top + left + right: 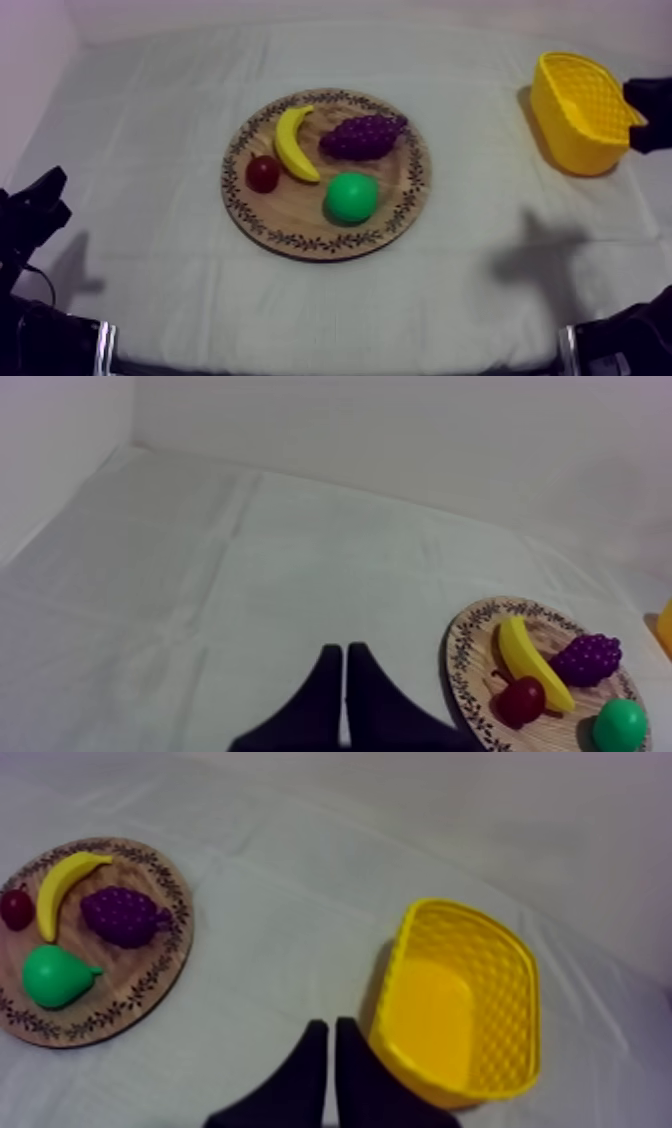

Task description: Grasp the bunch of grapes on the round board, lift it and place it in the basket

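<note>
1. Table: grey-white cloth over it, soft, matte, lightly creased.
2. Board: round, flat wood w/ a dark leafy pattern round the rim. Sits mid-table.
3. Basket: yellow plastic, oval, latticed walls, open top, nothing in it. It's near the table's far right corner, well apart from the board.
4. Left gripper: fingers pressed together, holding nothing, over bare cloth to the left of the board. Right gripper: same, pressed together & empty, just beside the basket on its board side.
5. Banana, pear: smooth, glossy toy plastic. Banana lies just left of the grapes, pear on their near side.
6. Grapes: purple knobbly cluster tapering to the right, lying flat on the board's far right part, by the rim. Prob. light, hollow & stiff, so won't squash. The bumps should give grip, tho rounded beads could slip. I'd pinch across the fat middle from above, not the thin tip.
7. Small red fruit: round, shiny, at the board's left edge, just beside the banana.
</note>
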Robot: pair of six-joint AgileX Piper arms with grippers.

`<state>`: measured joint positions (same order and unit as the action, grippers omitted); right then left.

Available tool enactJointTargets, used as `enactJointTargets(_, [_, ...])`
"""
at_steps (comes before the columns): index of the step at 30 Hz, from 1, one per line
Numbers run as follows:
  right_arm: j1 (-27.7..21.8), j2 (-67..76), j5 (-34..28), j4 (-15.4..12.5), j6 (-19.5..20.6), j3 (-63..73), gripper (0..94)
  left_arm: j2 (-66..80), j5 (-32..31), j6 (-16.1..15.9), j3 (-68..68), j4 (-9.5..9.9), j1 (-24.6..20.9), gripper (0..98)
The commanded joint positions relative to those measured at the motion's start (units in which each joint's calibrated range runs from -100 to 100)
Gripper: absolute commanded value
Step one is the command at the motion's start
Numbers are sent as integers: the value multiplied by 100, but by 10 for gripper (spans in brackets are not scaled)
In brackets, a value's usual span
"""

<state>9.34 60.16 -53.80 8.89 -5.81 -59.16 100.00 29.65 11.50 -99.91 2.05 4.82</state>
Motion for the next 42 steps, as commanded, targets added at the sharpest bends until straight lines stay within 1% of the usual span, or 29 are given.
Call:
enactJointTargets(1, [145,-283,-265,27,-22,533,4,0,2,0,2,2,0,1])
enactJointTargets(4, [303,-579,-519,50,-53,948,4,0,2,0,2,2,0,1])
enactJointTargets(8, [512,-999,-712,111,-111,1384,4,0,2,0,2,2,0,1])
enactJointTargets(20, [1200,-2638,-1094,467,-318,2568,5,0,2,0,2,2,0,1])
enactJointTargets(23, [1324,-3109,-1151,520,-365,2937,5,0,2,0,2,2,0,1])
enactJointTargets(28, [1426,-3916,-1197,565,-460,3553,5,0,2,0,2,2,0,1])
enactJointTargets(36, [1445,-5049,-1172,651,-743,4325,5,0,2,0,2,2,0,1])
enactJointTargets(39, [1455,-5405,-1248,632,-871,4645,5,0,2,0,2,2,0,1])
enactJointTargets(42, [1477,-5727,-1452,562,-1041,5060,5,0,2,0,2,2,0,1])
